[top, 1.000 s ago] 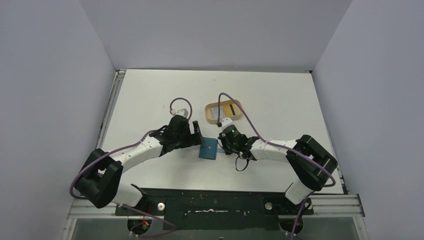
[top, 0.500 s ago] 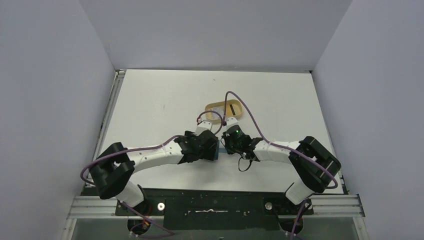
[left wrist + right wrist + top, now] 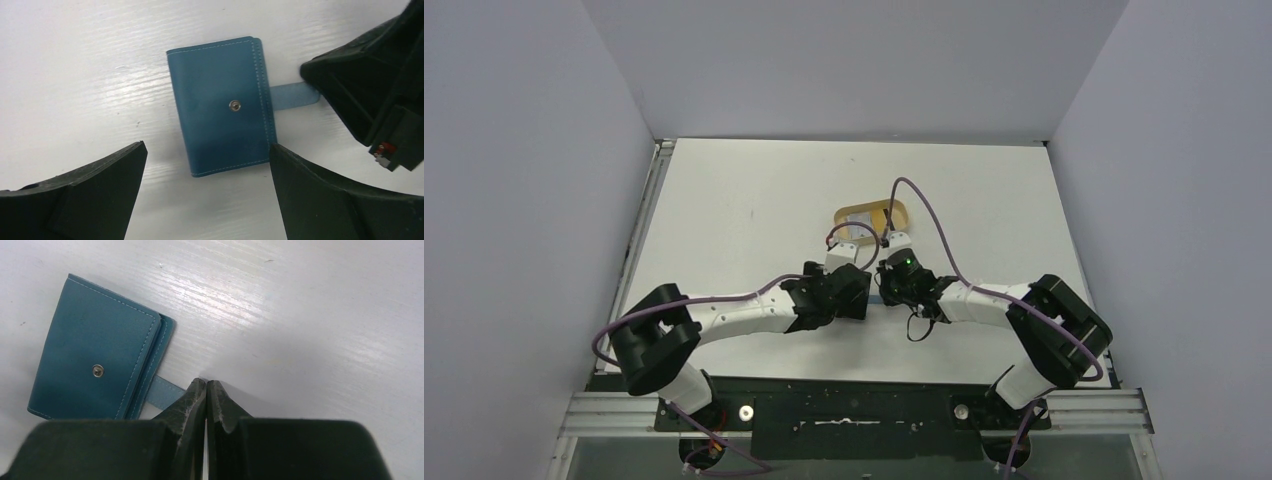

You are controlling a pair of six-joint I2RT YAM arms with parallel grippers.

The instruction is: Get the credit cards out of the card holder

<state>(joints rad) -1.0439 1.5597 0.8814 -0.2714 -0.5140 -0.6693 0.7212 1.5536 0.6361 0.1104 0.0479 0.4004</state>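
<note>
The teal card holder [image 3: 222,105] lies folded shut on the white table, snap stud up, and its tab [image 3: 292,96] sticks out to the right. My left gripper [image 3: 207,145] hangs open just above it, the fingers [image 3: 100,192] wide to either side of its near edge and touching nothing. My right gripper [image 3: 206,383] is shut, with its tips down on the table at the end of the tab [image 3: 165,390]. From above, the left gripper [image 3: 856,300] covers the holder and the right gripper [image 3: 886,285] sits beside it. No credit cards show, as the holder's inside is hidden.
A tan oval tray [image 3: 856,214] sits just behind both wrists, partly crossed by a purple cable [image 3: 924,205]. Grey walls close in the white table [image 3: 744,200] on three sides. A metal rail [image 3: 646,210] runs along the left edge.
My left arm has swung right from beside the holder to directly over it, hiding it from above. The right gripper has shifted slightly right and stays shut.
</note>
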